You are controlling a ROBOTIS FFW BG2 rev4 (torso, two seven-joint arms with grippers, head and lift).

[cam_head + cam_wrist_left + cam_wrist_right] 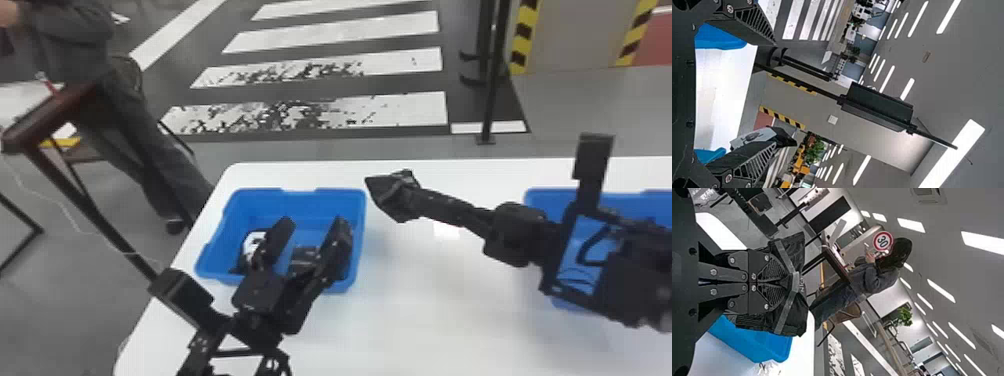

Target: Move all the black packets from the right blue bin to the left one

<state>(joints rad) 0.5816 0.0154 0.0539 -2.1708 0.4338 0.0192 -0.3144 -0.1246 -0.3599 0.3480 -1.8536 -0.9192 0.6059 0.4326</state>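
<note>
Right gripper pinches a black packet, fingers closed on it, just beside left blue bin; left gripper (fingers wide apart, holding nothing) is over that bin.

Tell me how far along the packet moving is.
Done: at least a white-marked packet lies in the left bin. In hand: the right gripper holds a black packet. To go: dropping that in; the right bin is mostly hidden behind the right arm, so its contents are unclear.
</note>
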